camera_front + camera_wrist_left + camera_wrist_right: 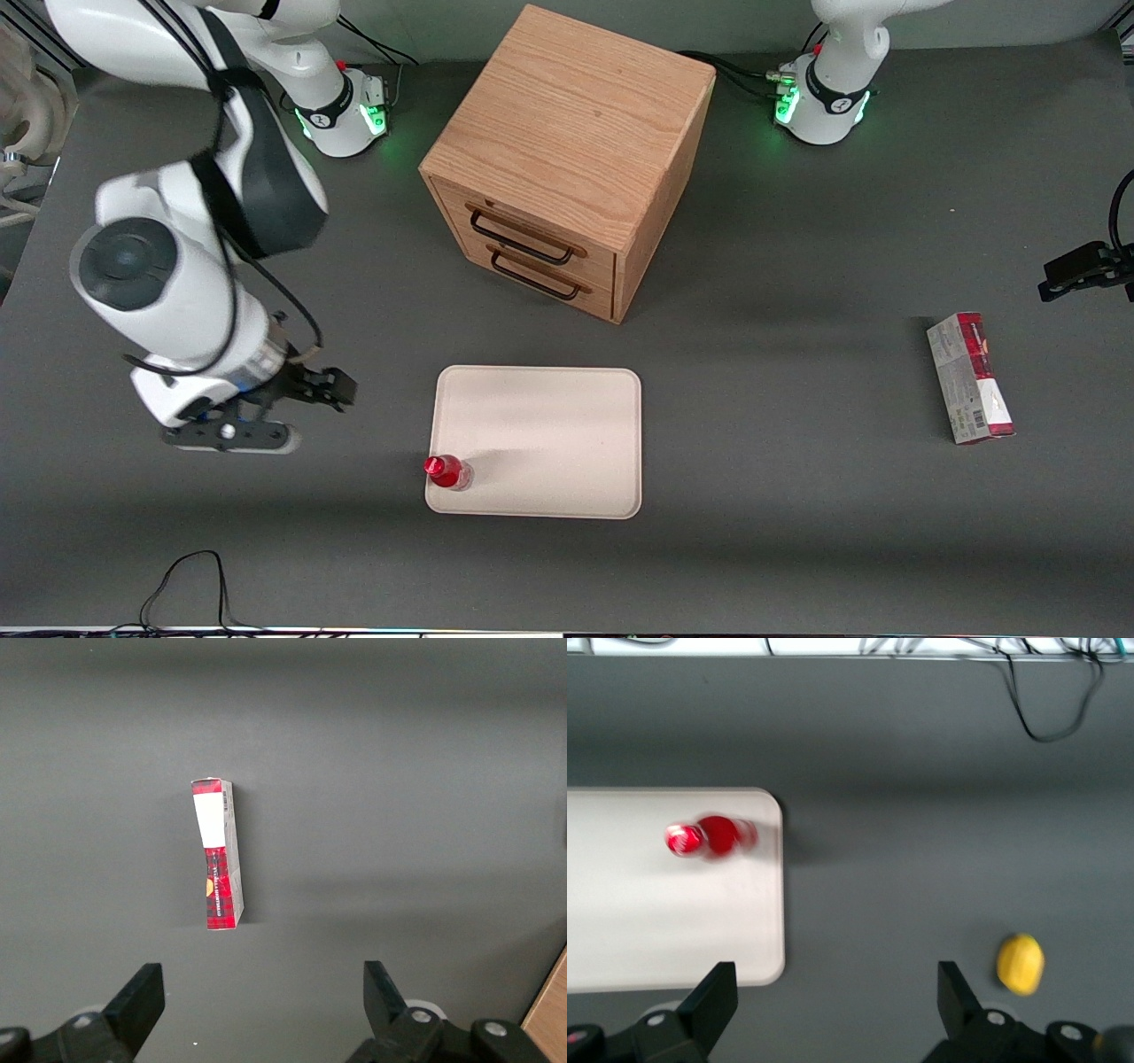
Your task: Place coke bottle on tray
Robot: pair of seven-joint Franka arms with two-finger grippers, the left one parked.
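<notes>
Bottle (447,470) stands upright on the tray (549,425), in the corner nearest the front camera toward the working arm's end, while the gripper (232,434), released and empty, hangs beside the tray, so placement looks done.

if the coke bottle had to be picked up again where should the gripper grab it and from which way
Probably by the neck, just under the red cap, coming straight down. The coke bottle stands upright in a corner of the tray, so the low rim crowds its base while the top is free. The gripper is open, empty, off the tray toward the working arm's end.
</notes>
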